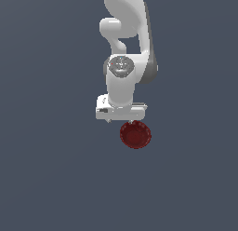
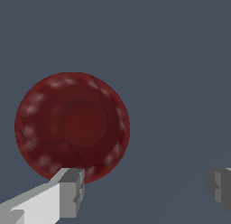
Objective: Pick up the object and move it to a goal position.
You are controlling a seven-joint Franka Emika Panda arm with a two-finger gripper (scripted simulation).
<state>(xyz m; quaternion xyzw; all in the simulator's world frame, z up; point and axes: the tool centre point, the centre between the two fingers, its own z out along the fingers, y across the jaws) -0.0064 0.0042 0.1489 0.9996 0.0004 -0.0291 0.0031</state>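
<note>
— Below my wrist, what do you see?

— My gripper (image 2: 144, 191) hangs with its two grey fingers spread wide and nothing between them. One fingertip (image 2: 72, 191) overlaps the near edge of the small, glossy dark red round bowl (image 2: 72, 127); the other sits well apart, over bare floor.

— So where is the bowl exactly?

— It lies on the plain blue-grey surface (image 1: 51, 169), mouth up. In the exterior view the bowl (image 1: 135, 134) shows just under my hand (image 1: 122, 112), shifted toward the exterior view's right. I cannot tell whether the fingertip touches its rim or only hangs above it.

— Why hold yourself that way?

— I judge I am lining up for a rim grasp: one finger goes inside the thin wall and one outside, since the bowl is about as wide as my open hand. For that I would have to shift sideways before lowering.

— Anything in the way?

— I see no other object near the bowl in either view. I see no goal marker either, so I cannot say where the bowl must go.
</note>
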